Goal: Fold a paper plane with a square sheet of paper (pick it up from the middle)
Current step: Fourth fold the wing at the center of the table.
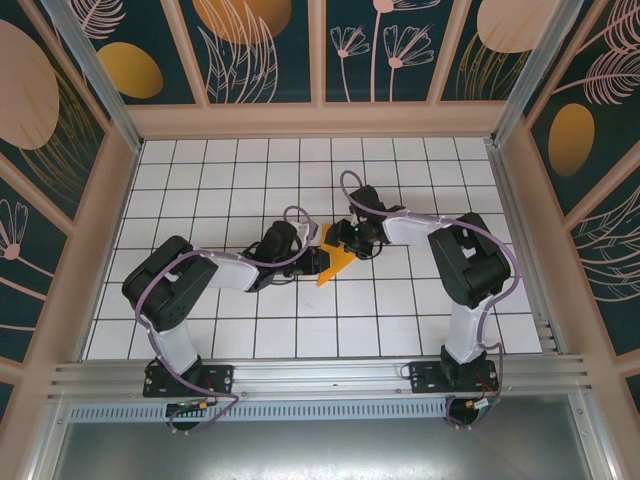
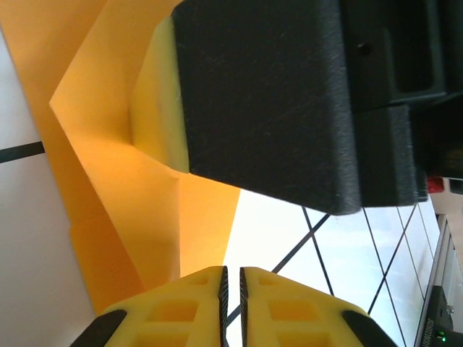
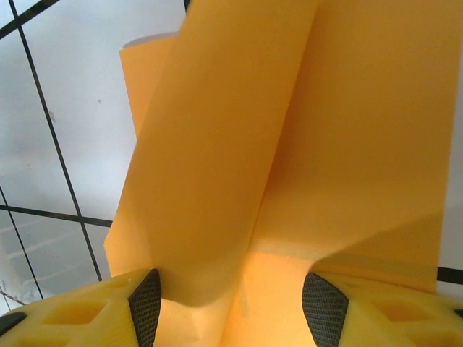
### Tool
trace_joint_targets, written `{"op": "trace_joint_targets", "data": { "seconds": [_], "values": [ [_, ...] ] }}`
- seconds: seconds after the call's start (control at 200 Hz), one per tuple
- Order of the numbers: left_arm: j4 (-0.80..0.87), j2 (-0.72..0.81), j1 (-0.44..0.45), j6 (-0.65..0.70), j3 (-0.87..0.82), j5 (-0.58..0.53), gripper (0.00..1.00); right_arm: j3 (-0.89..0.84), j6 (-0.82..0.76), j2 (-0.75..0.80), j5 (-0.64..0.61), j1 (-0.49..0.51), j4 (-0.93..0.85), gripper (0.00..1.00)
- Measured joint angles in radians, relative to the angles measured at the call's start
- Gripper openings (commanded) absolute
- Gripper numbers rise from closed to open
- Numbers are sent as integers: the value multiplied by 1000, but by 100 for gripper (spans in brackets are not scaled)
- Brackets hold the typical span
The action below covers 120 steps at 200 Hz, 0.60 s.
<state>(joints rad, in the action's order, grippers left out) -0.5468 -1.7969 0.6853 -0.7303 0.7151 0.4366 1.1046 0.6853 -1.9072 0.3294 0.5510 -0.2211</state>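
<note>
The bright-orange sheet of paper [image 1: 335,263], creased and folded into a narrow pointed paper plane shape, lies mid-table between both grippers. My right gripper [image 1: 349,239] reaches onto its far end. In the right wrist view it [image 3: 231,293] stands open, and a raised fold of the paper [image 3: 289,144] runs loosely between its pads. My left gripper [image 1: 317,258] sits at the paper's left side. In the left wrist view its jaws [image 2: 232,278] are together with only a hairline gap and nothing in it. The paper [image 2: 116,181] lies just left of them, under the right gripper's yellow finger [image 2: 155,94].
The white grid-tiled table [image 1: 250,170] is walled by patterned panels on three sides. A metal rail [image 1: 320,372] with both arm bases runs along the near edge. The two wrists stand very close together above the paper.
</note>
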Motion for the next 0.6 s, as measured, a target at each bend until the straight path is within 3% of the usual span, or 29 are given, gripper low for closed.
{"op": "trace_joint_targets", "data": {
  "seconds": [0.6],
  "values": [
    [65, -35, 0, 0, 26, -55, 11, -24, -21, 11, 1, 0, 29, 57]
  ]
}}
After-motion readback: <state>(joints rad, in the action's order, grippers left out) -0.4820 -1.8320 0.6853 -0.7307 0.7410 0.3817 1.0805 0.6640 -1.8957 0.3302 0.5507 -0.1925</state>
